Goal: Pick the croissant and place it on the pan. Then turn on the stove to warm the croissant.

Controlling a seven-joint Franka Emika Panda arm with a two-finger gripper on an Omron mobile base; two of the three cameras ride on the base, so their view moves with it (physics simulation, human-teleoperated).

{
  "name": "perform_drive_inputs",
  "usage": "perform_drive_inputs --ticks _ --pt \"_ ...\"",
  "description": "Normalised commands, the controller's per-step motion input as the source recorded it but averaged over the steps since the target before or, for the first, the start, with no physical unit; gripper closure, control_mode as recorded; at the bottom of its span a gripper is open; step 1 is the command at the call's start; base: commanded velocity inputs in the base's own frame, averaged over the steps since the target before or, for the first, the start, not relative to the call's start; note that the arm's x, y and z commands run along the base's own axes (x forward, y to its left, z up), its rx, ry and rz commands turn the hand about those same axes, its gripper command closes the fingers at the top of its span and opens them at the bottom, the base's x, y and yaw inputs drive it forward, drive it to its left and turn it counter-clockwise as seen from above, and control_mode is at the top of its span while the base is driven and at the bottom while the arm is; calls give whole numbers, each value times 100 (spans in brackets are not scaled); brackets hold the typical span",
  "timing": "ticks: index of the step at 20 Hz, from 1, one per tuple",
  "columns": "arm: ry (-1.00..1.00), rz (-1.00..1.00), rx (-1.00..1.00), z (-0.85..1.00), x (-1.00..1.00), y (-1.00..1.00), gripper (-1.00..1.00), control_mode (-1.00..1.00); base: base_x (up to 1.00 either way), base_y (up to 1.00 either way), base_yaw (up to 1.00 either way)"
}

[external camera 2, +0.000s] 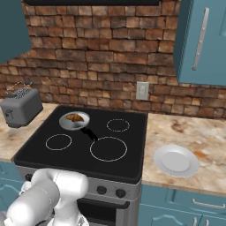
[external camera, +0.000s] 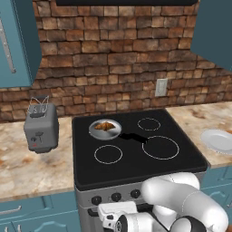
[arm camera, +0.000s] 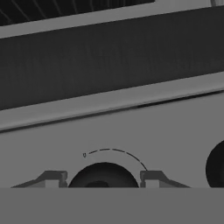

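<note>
The croissant (external camera: 105, 125) (external camera 2: 75, 117) lies in the small silver pan (external camera: 93, 132) (external camera 2: 65, 124), which sits on the back left burner of the black glass-top stove (external camera: 136, 165) (external camera 2: 79, 154). The pan's short black handle points toward the middle of the cooktop. My gripper (arm camera: 103, 178) is down at the steel front of the stove. Its two fingertips (arm camera: 56, 178) hug a black knob (arm camera: 103, 171) from left and right. A thin dial arc curves above that knob. In the left base view my white hand (external camera: 111, 216) sits low by the knob row.
A grey toaster (external camera: 41, 128) (external camera 2: 21, 109) stands on the counter left of the stove. A round white plate (external camera: 219, 140) (external camera 2: 176, 160) lies on the right counter. A second knob (arm camera: 216, 168) shows at the right edge of the hand view. Teal cabinets hang above.
</note>
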Motion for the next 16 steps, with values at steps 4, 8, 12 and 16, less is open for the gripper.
perform_drive_inputs --ticks 4,8,12,16 --pt "0 6 -16 2 0 -20 100 -100 0 0 0" --pt "0 6 -18 6 1 -19 100 -100 0 0 0" --pt "-3 5 -17 18 0 -6 100 -100 0 0 0" --pt "-4 5 -17 28 0 -2 100 -100 0 0 0"
